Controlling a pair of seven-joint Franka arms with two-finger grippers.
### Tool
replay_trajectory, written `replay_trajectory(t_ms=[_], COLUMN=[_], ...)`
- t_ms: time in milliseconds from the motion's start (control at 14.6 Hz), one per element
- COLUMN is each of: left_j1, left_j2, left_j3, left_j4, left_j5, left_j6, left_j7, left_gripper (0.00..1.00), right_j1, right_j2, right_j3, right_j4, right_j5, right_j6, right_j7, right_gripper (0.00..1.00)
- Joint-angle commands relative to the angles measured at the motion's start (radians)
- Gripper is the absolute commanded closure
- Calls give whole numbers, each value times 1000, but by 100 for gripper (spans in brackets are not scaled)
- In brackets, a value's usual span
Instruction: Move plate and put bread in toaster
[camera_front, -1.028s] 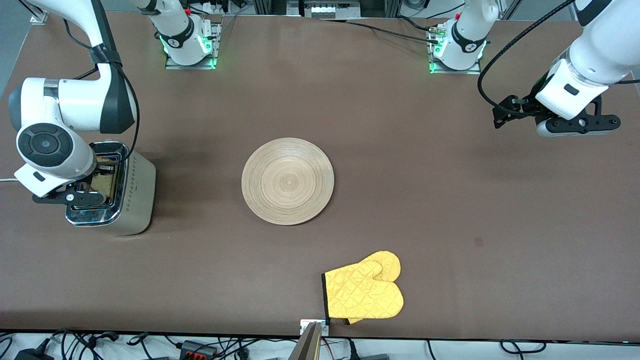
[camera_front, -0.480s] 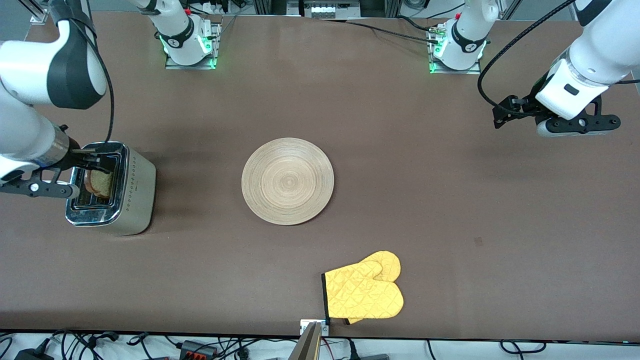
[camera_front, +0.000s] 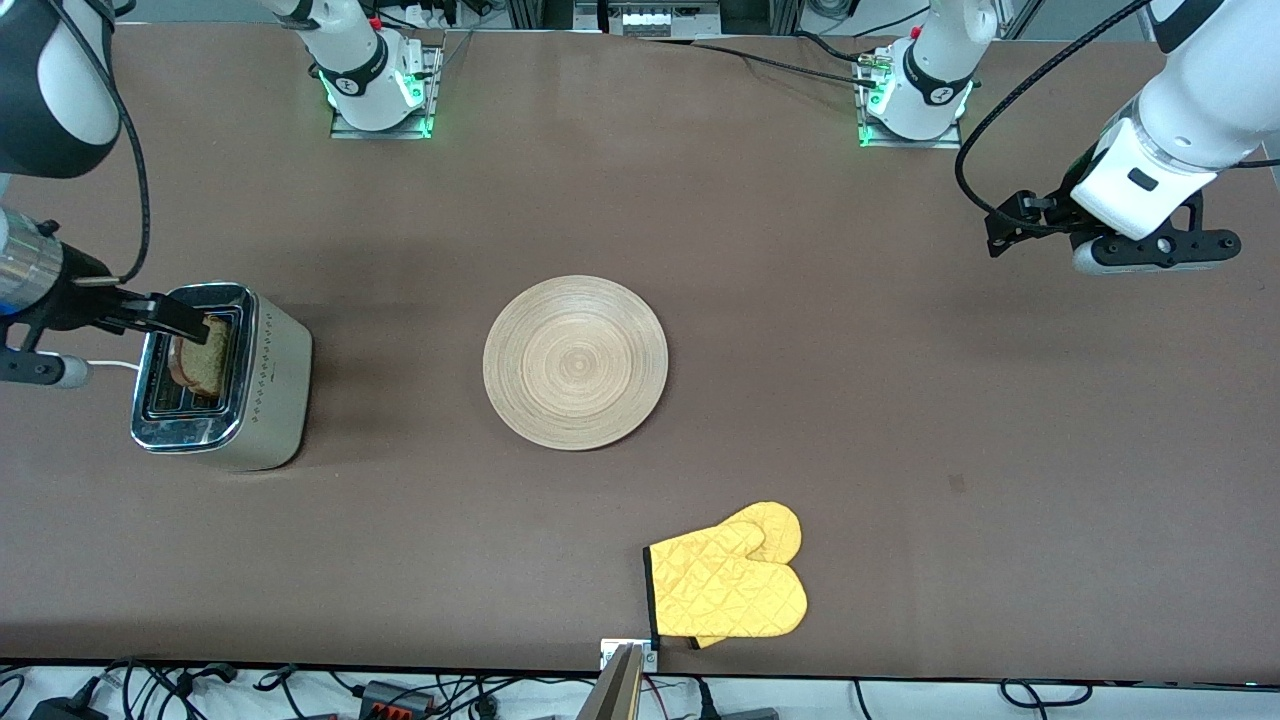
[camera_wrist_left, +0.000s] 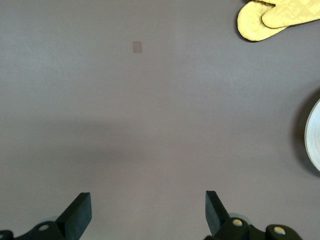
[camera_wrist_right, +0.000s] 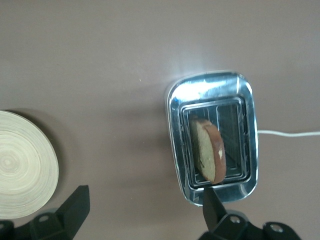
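Note:
The silver toaster (camera_front: 272, 380) stands at the right arm's end of the table. The bread (camera_front: 204, 356) stands leaning in one of its slots, its top sticking out; the right wrist view shows the bread (camera_wrist_right: 207, 150) in the toaster (camera_wrist_right: 175, 125) too. My right gripper (camera_front: 160, 314) is open and empty, up in the air over the toaster's edge; its wrist view shows it (camera_wrist_right: 145, 206) wide open. The wooden plate (camera_front: 575, 362) lies at the table's middle, bare. My left gripper (camera_front: 1135, 252) waits open and empty (camera_wrist_left: 147, 206) over bare table at the left arm's end.
A yellow quilted oven mitt (camera_front: 728, 586) lies near the table's front edge, nearer the camera than the plate; it also shows in the left wrist view (camera_wrist_left: 270, 17). The toaster's white cord (camera_front: 108, 367) runs off toward the table's end.
My right arm has risen over the toaster. The bread stays in the slot. The left arm has not moved.

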Motion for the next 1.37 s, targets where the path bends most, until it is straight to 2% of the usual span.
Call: replay_trajectory(t_ms=[0,69,137,206,274,548,823,1302], left_j1=[3,3,3,3,3,3,3,3], left_j2=[-3,-3,-3,-3,-3,-3,-2,-2], left_j3=[2,1,2,2,2,2,2,2], left_j4=[11,11,11,11,11,11,11,11], left_j5=[-19,-19,-19,-19,-19,-19,-21,-21], left_j6=[-16,-16,-16,-16,-16,-16,-16,-18], left_j7=[-3,-3,-3,-3,-1,-1,-1,-1], left_gripper=[0,0,0,0,0,0,0,0], right_j1=[-33,-86,-170,-235,-260,-263,-257,-258], right_j2=[4,3,-8,-16,-19,-48,-178,-352], right_j3=[10,47,135,198,229,231,234,234], right_j4=[47,48,50,50,48,22,-172,-398], right_j5=[23,25,22,14,11,-20,-74,-69], right_j6=[-14,-9,-11,-8,-8,-11,67,100], right_j7=[-53,-51,-53,-51,-51,-83,-91,-90], right_gripper=[0,0,0,0,0,0,0,0])
